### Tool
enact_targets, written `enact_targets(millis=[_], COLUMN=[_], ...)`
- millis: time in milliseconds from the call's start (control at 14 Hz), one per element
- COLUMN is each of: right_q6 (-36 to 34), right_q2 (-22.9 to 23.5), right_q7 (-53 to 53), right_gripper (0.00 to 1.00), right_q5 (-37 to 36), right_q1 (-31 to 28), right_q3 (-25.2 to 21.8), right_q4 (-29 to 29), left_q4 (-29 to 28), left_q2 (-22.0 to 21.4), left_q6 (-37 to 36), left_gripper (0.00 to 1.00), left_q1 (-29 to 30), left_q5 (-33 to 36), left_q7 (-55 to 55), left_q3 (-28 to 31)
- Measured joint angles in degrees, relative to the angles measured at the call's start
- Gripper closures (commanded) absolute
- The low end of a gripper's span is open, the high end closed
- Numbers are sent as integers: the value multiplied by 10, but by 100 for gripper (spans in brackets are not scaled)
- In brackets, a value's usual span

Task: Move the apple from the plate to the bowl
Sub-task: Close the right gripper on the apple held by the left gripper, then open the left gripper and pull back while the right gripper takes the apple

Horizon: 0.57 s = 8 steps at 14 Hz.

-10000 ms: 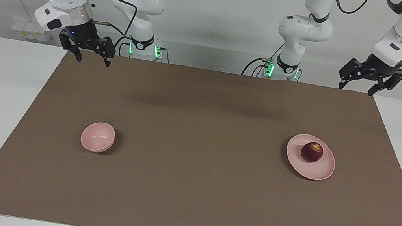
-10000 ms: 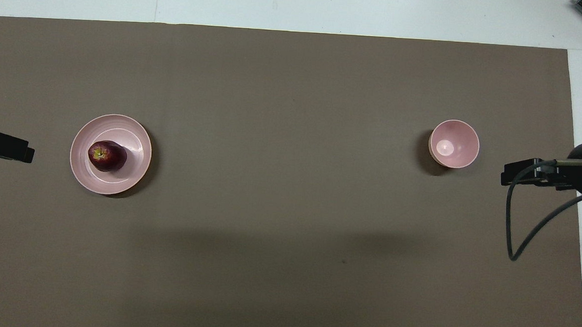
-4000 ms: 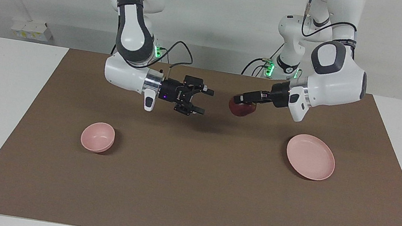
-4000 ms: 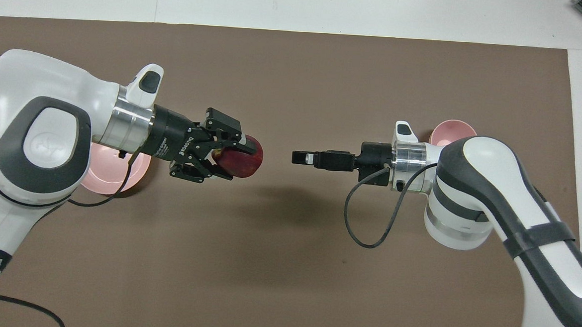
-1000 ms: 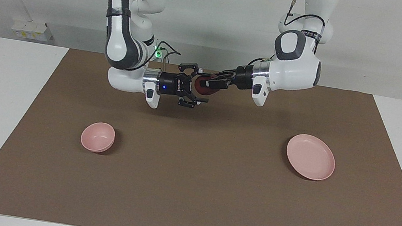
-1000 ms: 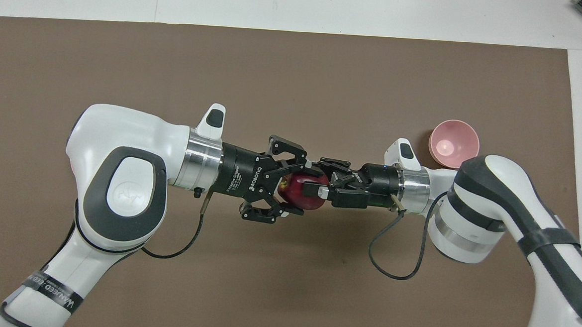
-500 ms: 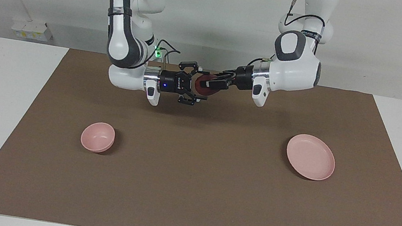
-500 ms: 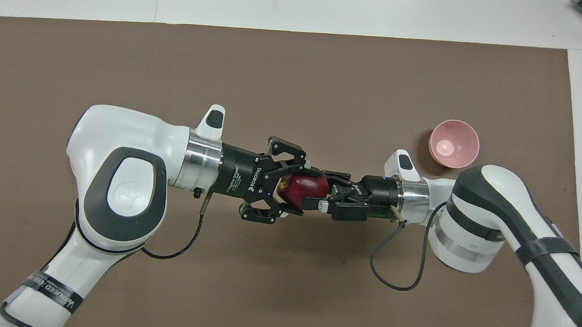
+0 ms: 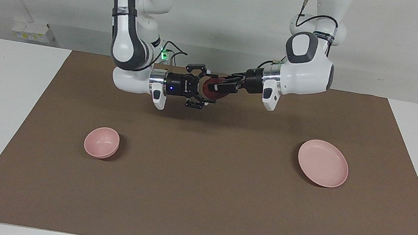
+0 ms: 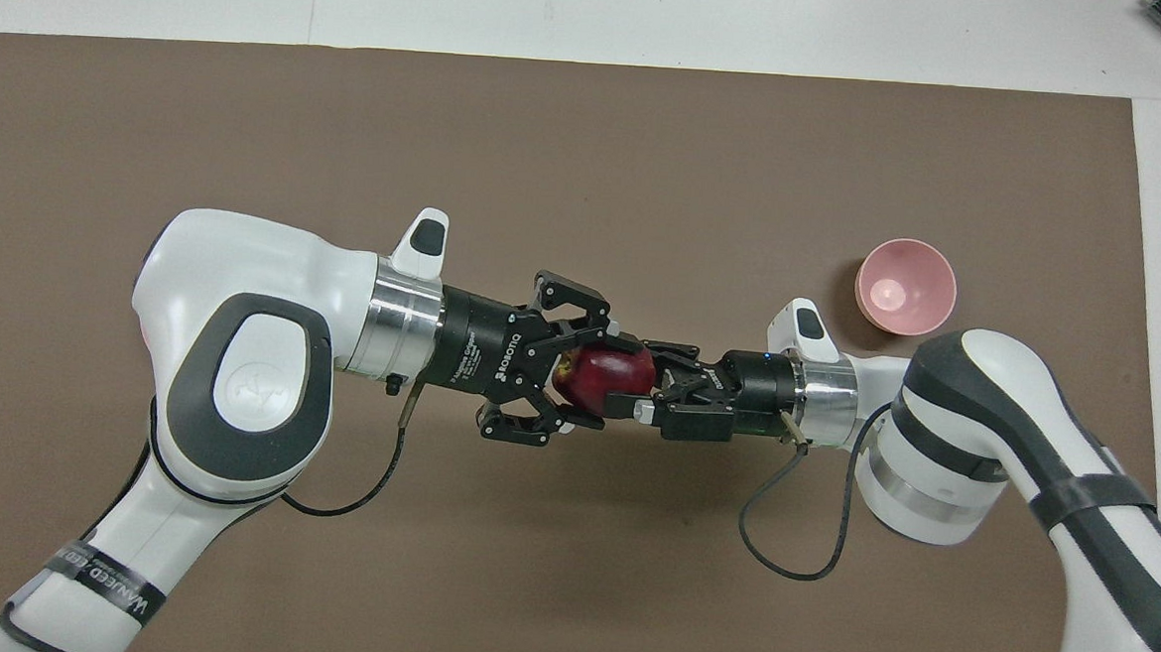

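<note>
- Mid-air at upper centre of the facing frame, we see the apple [image 9: 210,88] between the two grippers, raised over the brown mat [image 9: 205,200] and touching neither dish
- We see the left gripper [image 10: 593,374] with fingers spread around the stem end of the apple, and we read it as still gripping
- Right gripper [image 10: 627,380] has its fingers closing on the apple from the other end, so we read it as not yet grasping the fruit
- Step in hand, by our judgement: a hand-over from left arm to right arm, with the carry to the bowl not yet begun
- Plate [image 9: 323,163] lies bare at lower right of the facing frame; bowl [image 9: 101,142] sits at lower left of it, holding nothing
- Next move, we judge: right gripper finishes closing, left gripper opens and backs straight off without brushing the apple, then the right arm swings it above the bowl and lowers before letting go
- Risk we note: the apple is round and smooth, so a sideways nudge could roll it out of the pinch
- Nothing stands on the mat between the apple and the bowl; the right arm's dangling cable [image 10: 778,535] hangs close by
</note>
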Motion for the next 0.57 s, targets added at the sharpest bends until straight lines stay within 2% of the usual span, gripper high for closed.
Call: enact_targets(millis=[286, 357, 429, 571], right_q6=[0, 0, 0, 2], right_q2=[0, 0, 0, 0], right_q7=[0, 0, 0, -1], right_gripper=[73, 73, 73, 73], right_q5=[0, 0, 0, -2], right_q1=[0, 0, 0, 0], right_q3=[0, 0, 0, 0], right_q4=[0, 0, 0, 0], left_q4=[0, 0, 0, 1], left_q2=[0, 0, 0, -1], left_q6=[0, 0, 0, -2], left_gripper=[100, 34, 0, 0], left_q1=[0, 0, 0, 0], left_q5=[0, 0, 0, -1], left_q7=[0, 0, -1, -23], left_q3=[0, 0, 0, -1])
